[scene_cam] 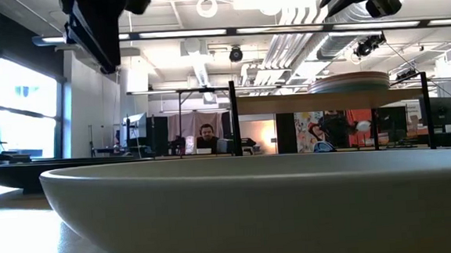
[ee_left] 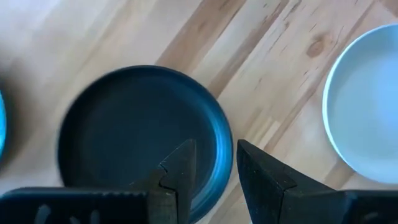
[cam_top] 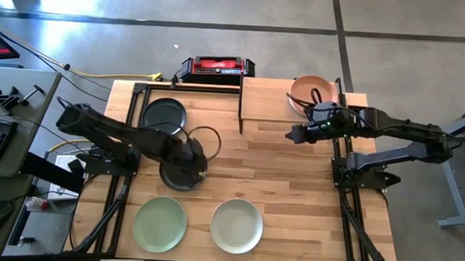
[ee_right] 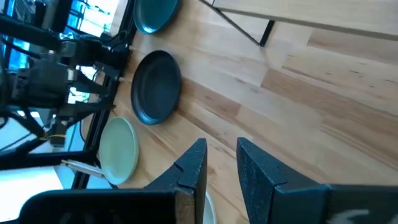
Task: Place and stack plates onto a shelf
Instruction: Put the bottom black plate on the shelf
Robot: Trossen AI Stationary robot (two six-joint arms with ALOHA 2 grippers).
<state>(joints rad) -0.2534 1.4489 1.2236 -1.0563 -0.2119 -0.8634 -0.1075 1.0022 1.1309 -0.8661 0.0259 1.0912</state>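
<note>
The round, shallow off-white matte plate (scene_cam: 262,207) fills the low view and lies at the table's near edge, just right of the round light green matte plate (cam_top: 159,224). Further in, the left gripper (ee_left: 211,171) hovers over the right rim of a round black matte plate (cam_top: 182,174), its fingers a narrow gap apart and holding nothing. A second black plate (cam_top: 164,112) lies at the far left. The small raised light-wood shelf on thin black posts (cam_top: 265,100) stands at the far right with a stack of plates, salmon on top (cam_top: 311,90). The right gripper (ee_right: 219,165), narrowly parted and empty, hangs above bare table just near of the shelf. The step in hand seems to be picking up the black plate: the next move calls for dropping the fingers astride its rim and closing.
</note>
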